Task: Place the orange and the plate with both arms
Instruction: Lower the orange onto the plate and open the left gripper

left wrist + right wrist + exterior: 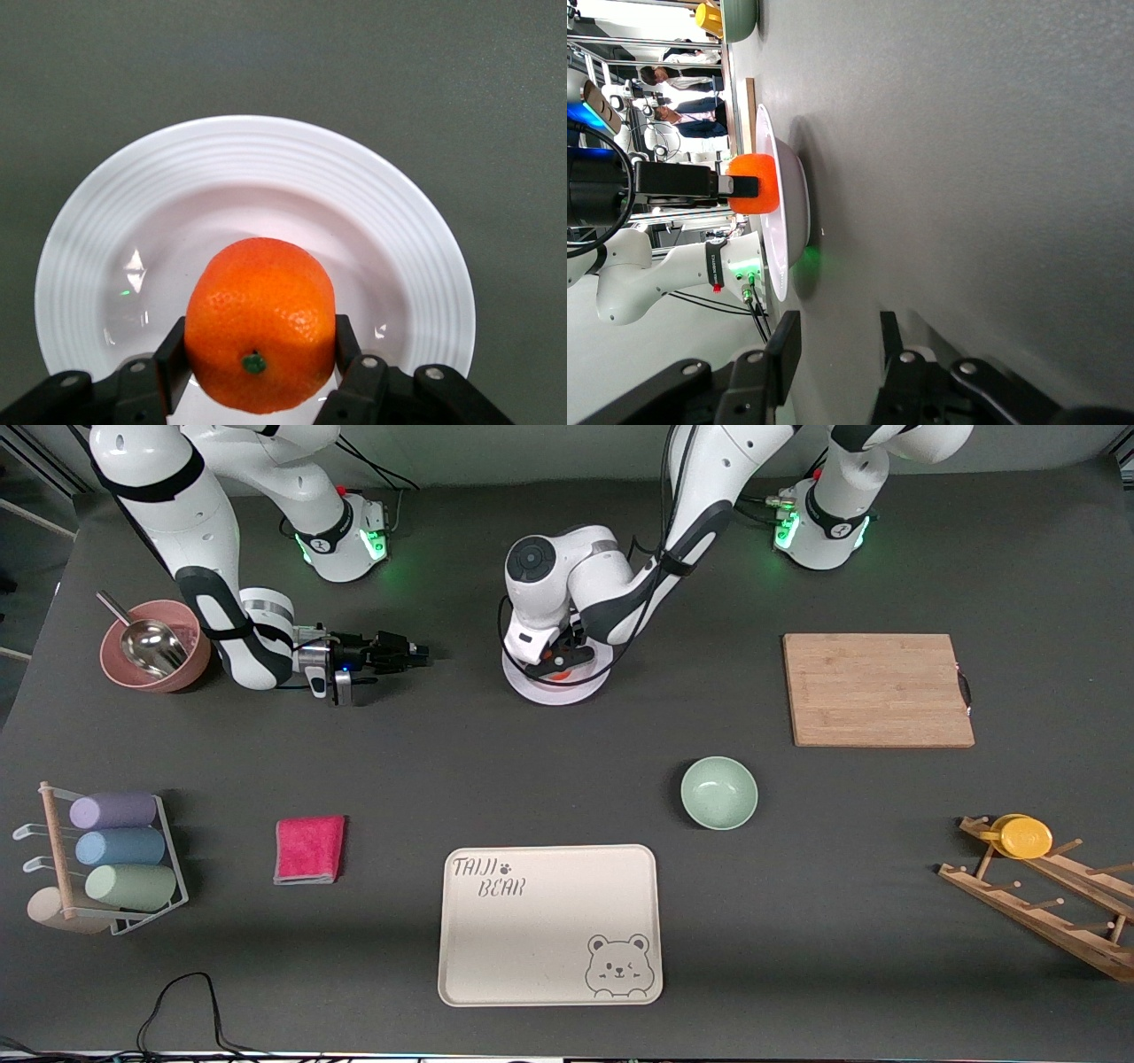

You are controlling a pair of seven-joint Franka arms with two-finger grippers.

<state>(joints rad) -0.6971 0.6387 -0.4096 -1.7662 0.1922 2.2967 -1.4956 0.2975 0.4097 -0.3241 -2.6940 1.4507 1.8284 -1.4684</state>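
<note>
The pale white plate (558, 691) lies on the dark table between the two arm bases; in the left wrist view its ridged rim (266, 150) fills most of the picture. My left gripper (560, 664) hangs over the plate's centre, shut on the orange (260, 323), with one black finger (173, 354) on each side of the fruit. The orange (755, 184) sits low in the plate's (788, 212) hollow; whether it touches I cannot tell. My right gripper (423, 657) lies level just above the table beside the plate, toward the right arm's end, open and holding nothing (835, 341).
A wooden cutting board (877, 689) lies toward the left arm's end, and a mint-green bowl (718, 792) and a cream bear tray (549, 924) lie nearer the camera. A pink cloth (309, 849), a pink bowl with a scoop (155, 646), a cup rack (106, 859) and a wooden rack (1028, 886) ring the table.
</note>
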